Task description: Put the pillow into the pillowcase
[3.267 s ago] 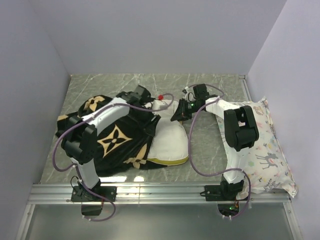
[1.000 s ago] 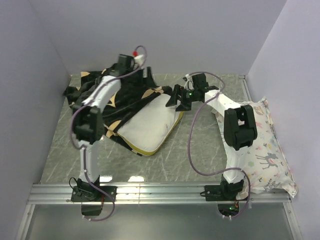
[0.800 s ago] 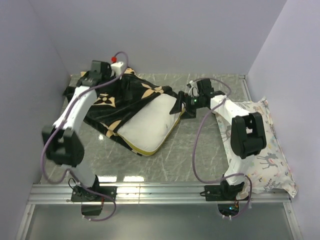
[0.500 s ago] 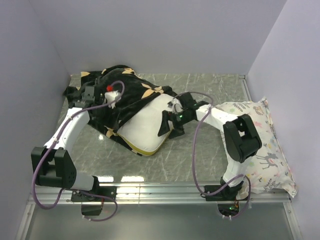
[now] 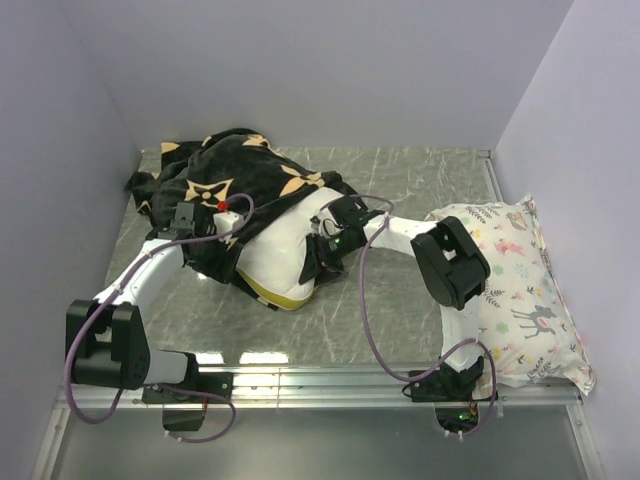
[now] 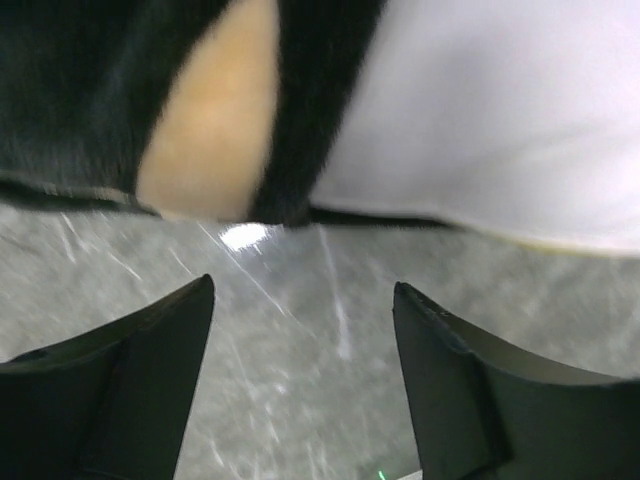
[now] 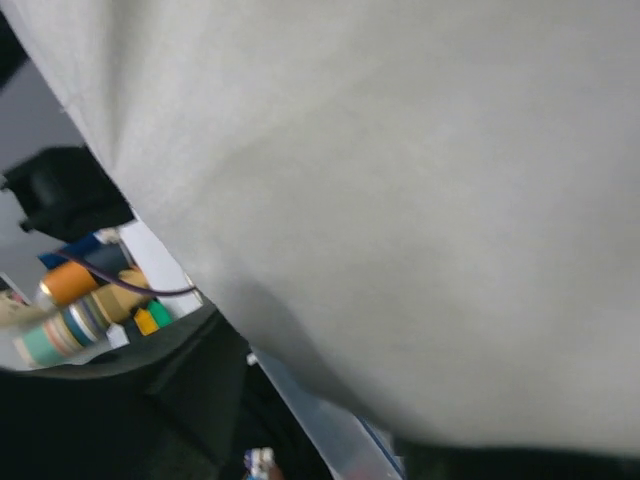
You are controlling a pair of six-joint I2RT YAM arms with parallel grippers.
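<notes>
The black pillowcase (image 5: 240, 185) with tan flowers lies heaped at the back left, draped over the far part of the white pillow (image 5: 280, 255). The pillow's yellow band (image 5: 275, 298) shows at its near edge. My left gripper (image 5: 215, 250) is open and empty, low over the table at the case's front edge. In the left wrist view its fingers (image 6: 302, 290) frame bare table, with the pillowcase (image 6: 120, 90) and pillow (image 6: 500, 110) just ahead. My right gripper (image 5: 315, 260) presses against the pillow's right side. The pillow (image 7: 400, 180) fills the right wrist view and hides most of one jaw.
A white pillow printed with pastel deer (image 5: 515, 290) lies along the right wall. The grey marble table (image 5: 400, 300) shows between the two pillows. Walls close in the left, back and right. A metal rail (image 5: 320, 385) runs along the near edge.
My left arm came down from the back, let go of the pillowcase and settled at its front edge. My right gripper slid left against the pillow. The case now covers more of the pillow.
</notes>
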